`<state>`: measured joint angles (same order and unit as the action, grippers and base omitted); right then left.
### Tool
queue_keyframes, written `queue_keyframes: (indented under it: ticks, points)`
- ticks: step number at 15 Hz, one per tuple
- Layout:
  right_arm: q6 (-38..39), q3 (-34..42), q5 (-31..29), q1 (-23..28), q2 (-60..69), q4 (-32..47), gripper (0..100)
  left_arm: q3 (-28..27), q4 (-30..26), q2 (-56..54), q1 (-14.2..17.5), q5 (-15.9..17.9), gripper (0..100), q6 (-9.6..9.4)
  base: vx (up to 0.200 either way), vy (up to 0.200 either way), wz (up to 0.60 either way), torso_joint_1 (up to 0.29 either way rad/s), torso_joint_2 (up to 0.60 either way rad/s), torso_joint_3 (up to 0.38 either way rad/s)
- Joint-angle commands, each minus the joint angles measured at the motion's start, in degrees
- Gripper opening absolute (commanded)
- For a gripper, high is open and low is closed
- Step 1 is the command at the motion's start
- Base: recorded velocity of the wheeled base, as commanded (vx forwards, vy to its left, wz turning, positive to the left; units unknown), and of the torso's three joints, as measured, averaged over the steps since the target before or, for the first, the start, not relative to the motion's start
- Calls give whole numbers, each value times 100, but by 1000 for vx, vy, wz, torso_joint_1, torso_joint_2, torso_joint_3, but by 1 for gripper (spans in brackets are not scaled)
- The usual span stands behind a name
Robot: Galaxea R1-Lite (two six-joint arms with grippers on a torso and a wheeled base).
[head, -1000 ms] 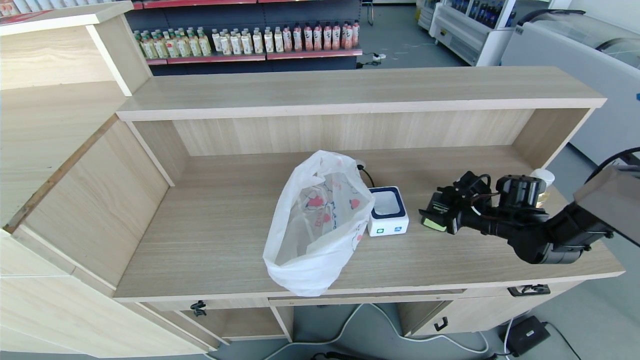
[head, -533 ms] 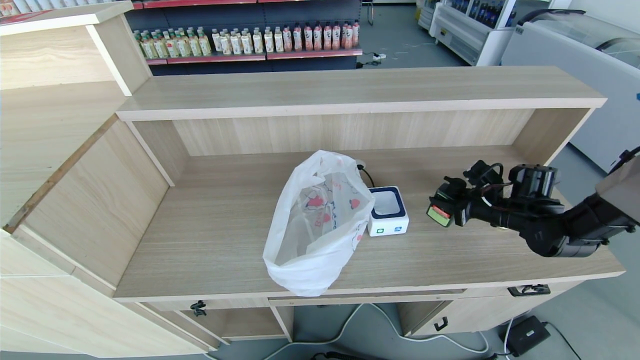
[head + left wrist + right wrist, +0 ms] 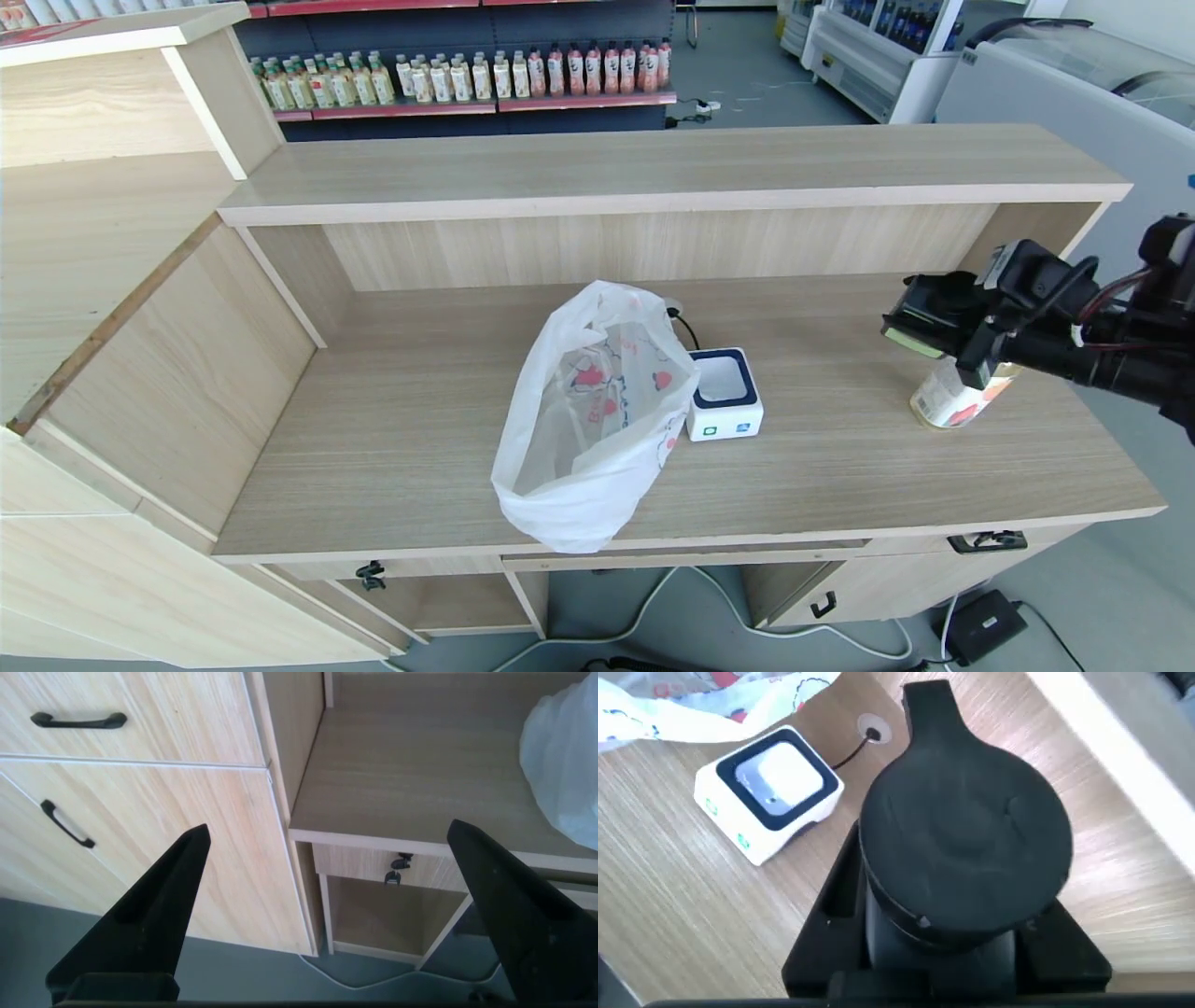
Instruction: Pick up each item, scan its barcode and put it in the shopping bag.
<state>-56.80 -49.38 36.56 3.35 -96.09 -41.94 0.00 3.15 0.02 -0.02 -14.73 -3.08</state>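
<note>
A white plastic shopping bag (image 3: 588, 420) with red prints lies open on the wooden counter (image 3: 420, 448); its edge also shows in the right wrist view (image 3: 682, 700). Beside it on the right sits a small white barcode scanner (image 3: 724, 406) (image 3: 771, 779) with a dark-rimmed window. A bottle with a pale label (image 3: 948, 403) stands near the counter's right end. My right gripper (image 3: 920, 322) hangs above it and covers the bottle's top. My left gripper (image 3: 329, 829) is open and holds nothing, back in front of the counter.
A raised ledge (image 3: 653, 173) runs along the counter's back, with side walls at both ends. The scanner's black cable (image 3: 689, 329) runs to a hole (image 3: 871, 733) behind it. Cabinet doors with black handles (image 3: 79, 719) stand to the left. Shelves of bottles (image 3: 467, 79) stand far behind.
My right arm has swung from just right of the scanner toward the counter's right end and risen. The bottle, mostly hidden before, now shows below the gripper.
</note>
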Motion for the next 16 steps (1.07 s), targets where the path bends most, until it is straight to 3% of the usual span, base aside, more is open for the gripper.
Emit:
queue_keyframes:
  ticks: [1,3,4,7,9,11,16]
  points:
    - [-1062,649,229,25,1066,-227,0,0,2,-2,-6,-4,100,1,0,0,0,0,0,0]
    - [-1817,1106,800,-72,1101,-878,0,0,2,-2,-6,-4,100,1,0,0,0,0,0,0]
    - [-2468,1212,1204,-274,1092,-860,0,0,2,-2,-6,-4,100,1,0,0,0,0,0,0]
    - [-5087,1247,1661,-977,1048,-851,0,0,2,-2,2,-4,100,1,0,0,0,0,0,0]
    - [-6177,1282,2013,-1346,1057,-851,0,0,2,-2,2,-4,100,1,0,0,0,0,0,0]
    - [-7495,1396,2567,-2040,1066,-834,0,0,2,-2,2,-4,100,1,0,0,0,0,0,0]
    - [-8066,1678,2584,-3025,1373,-851,0,0,2,-2,2,-4,100,1,0,0,0,0,0,0]
